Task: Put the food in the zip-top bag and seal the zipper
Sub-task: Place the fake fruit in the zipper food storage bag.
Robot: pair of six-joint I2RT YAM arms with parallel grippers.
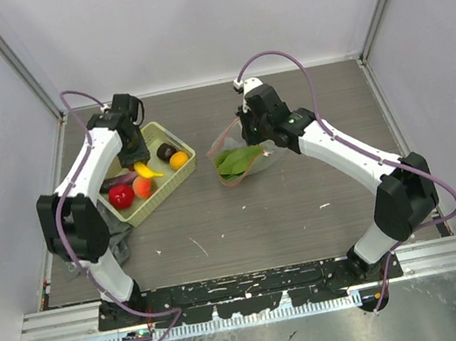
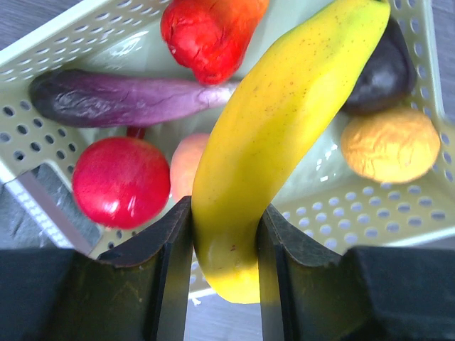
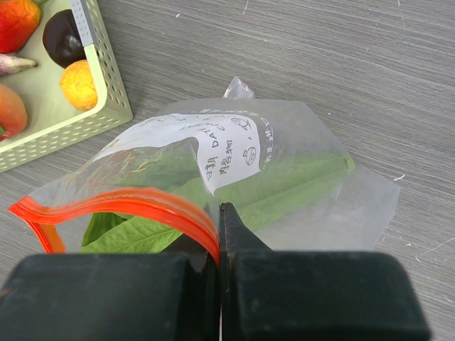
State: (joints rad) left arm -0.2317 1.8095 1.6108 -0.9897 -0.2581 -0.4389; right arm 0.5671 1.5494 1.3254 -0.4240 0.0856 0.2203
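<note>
My left gripper point(image 2: 226, 234) is shut on the yellow banana point(image 2: 284, 135) and holds it over the yellow-green basket point(image 2: 398, 227). It also shows in the top view point(image 1: 139, 157) over the basket point(image 1: 182, 148). In the basket lie a red piece point(image 2: 119, 181), a purple eggplant point(image 2: 121, 99), a red-orange piece point(image 2: 210, 32), a peach piece point(image 2: 186, 163), an orange ball point(image 2: 389, 144) and a dark brown piece point(image 2: 387, 74). My right gripper point(image 3: 219, 234) is shut on the red-orange zipper point(image 3: 128, 202) of the clear zip-top bag point(image 3: 284, 177), holding its mouth raised. The green leaf point(image 3: 142, 234) lies inside the bag point(image 1: 240, 161).
The basket stands left of the bag point(image 3: 106, 106) on the grey wood-grain table point(image 1: 304, 201). A grey cloth point(image 1: 119, 243) lies by the left arm's base. White walls and metal rails enclose the table.
</note>
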